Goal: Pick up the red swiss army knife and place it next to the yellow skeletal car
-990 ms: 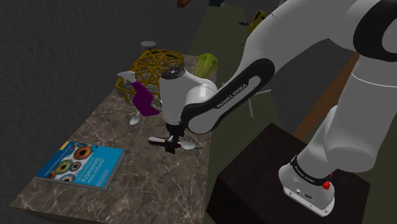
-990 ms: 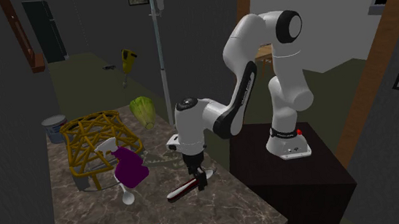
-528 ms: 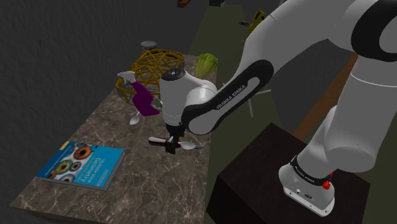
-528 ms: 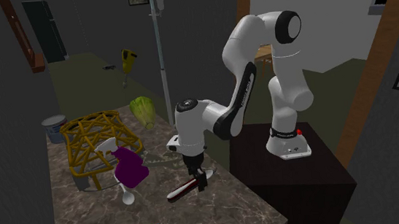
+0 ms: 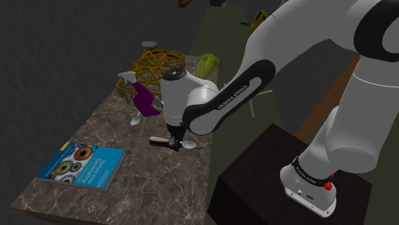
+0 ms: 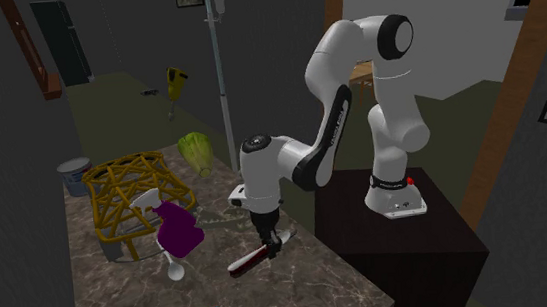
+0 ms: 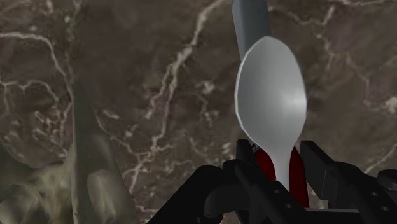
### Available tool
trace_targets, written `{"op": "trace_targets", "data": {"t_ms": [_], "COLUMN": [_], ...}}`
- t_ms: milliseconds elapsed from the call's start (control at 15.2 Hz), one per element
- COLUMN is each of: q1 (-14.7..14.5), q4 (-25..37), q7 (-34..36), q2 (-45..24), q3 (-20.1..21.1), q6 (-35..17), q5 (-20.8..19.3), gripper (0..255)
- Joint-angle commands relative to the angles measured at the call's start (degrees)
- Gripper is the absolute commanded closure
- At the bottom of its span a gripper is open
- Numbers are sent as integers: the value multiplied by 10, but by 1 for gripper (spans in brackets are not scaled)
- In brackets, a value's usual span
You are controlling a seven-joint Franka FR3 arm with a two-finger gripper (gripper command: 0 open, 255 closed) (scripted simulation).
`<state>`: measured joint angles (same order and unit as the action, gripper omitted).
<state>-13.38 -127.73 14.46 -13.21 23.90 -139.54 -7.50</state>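
The red swiss army knife point(image 5: 159, 141) lies on the marble counter with a silver spoon blade point(image 7: 270, 102) folded out. My black gripper point(image 5: 174, 145) stands straight down over it, and its fingers point(image 7: 316, 164) clasp the red body point(image 7: 280, 169) from both sides, shut on the knife. From the second exterior view the knife point(image 6: 249, 262) sticks out toward that view's left from the gripper point(image 6: 267, 249). The yellow skeletal car point(image 5: 153, 67) point(image 6: 127, 190) stands farther along the counter, apart from the gripper.
A purple object point(image 5: 146, 101) with a white spoon-like piece sits between car and gripper. A pale green cabbage point(image 5: 206, 63) is beside the car. A blue book point(image 5: 82, 165) lies near the counter's end. The dark stand point(image 5: 275, 182) borders the counter point(image 5: 166, 185).
The fingers, open around the knife in the earlier frames, have shut on its red body. The arm and the knife have stayed in place.
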Motion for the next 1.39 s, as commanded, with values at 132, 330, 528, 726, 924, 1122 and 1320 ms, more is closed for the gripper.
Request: {"op": "trace_targets", "data": {"t_ms": [132,330,528,726,924,1122,1320], "q1": [1,4,7,9,10,12,13], "q4": [2,6,12,18,26,35,45], "q7": [-3,-11,-19,-26,-33,-38,-44], "q2": [4,22,39,55,70,85,98], "q3": [2,6,9,12,13,15,15], "q6": [7,27,48,69,91,112,134], "q5": [4,16,27,38,47,56,63], "gripper": [255,255,255,255,255,255,255]}}
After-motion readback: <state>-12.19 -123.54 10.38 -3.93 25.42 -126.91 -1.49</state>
